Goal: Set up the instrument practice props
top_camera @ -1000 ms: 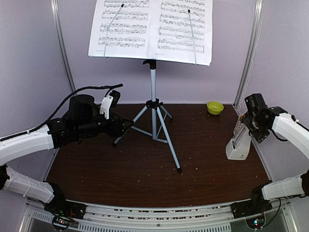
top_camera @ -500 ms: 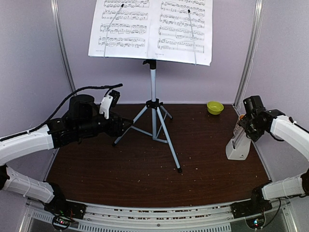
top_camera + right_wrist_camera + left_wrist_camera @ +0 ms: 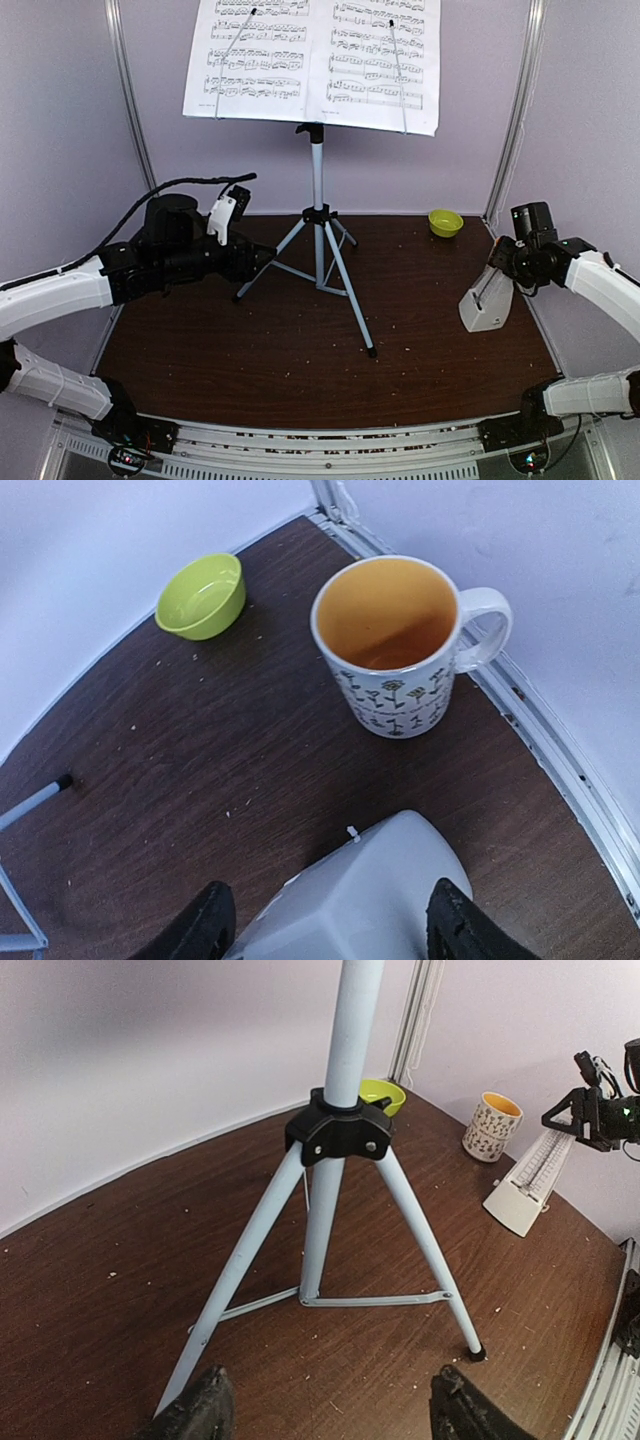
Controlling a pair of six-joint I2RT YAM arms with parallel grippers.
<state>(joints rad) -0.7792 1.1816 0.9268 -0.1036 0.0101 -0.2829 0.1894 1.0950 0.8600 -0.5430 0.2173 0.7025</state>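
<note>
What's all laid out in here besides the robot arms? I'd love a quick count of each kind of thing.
tall silver tripod music stand: 1
white sheet-music pages: 2
small white pyramid metronome: 1
small yellow-green bowl: 1
white mug with orange inside: 1
Total: 6

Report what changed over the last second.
The right pincer moved left at the metronome and closed around its top; the metronome shifted slightly left. The left pincer, music stand, sheet-music pages, bowl and mug stayed put.
</note>
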